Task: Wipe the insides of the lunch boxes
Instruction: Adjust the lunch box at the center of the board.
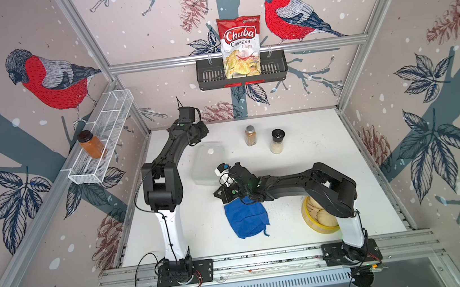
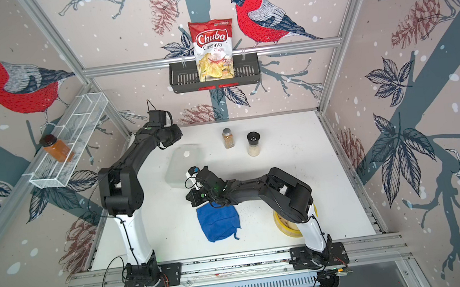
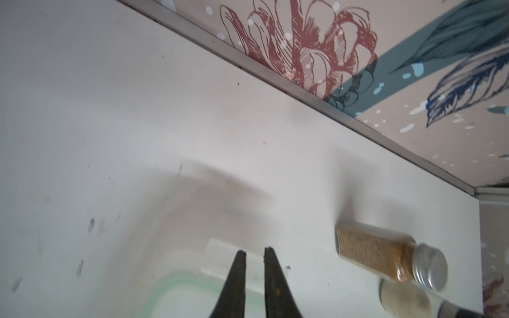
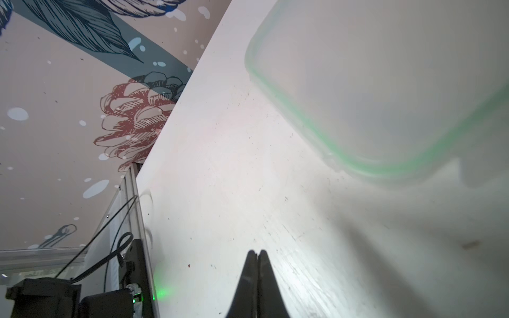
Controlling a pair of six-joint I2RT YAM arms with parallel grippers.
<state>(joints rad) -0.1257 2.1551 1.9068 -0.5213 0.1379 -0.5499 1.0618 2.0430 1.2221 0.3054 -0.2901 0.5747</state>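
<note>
Item: one clear, shallow rectangular plastic lunch box (image 1: 207,169) (image 2: 180,169) with rounded corners, pale green rim and white spot, lying on the white table (image 1: 309,176) towards its back left, between the two arms. Left gripper (image 3: 255,250): at the box's far edge, jaws a narrow slit apart over a clear clip flap; it holds nothing. Right gripper (image 4: 257,252): clenched, nothing between the jaws, low over bare table just beside the box's near corner. Blue crumpled cloth (image 1: 246,220): on the table under the right wrist, near the box but apart from it. Brown-filled spice jar (image 1: 250,136) and black-capped jar of white grains (image 1: 276,142): upright, right of the box.
</note>
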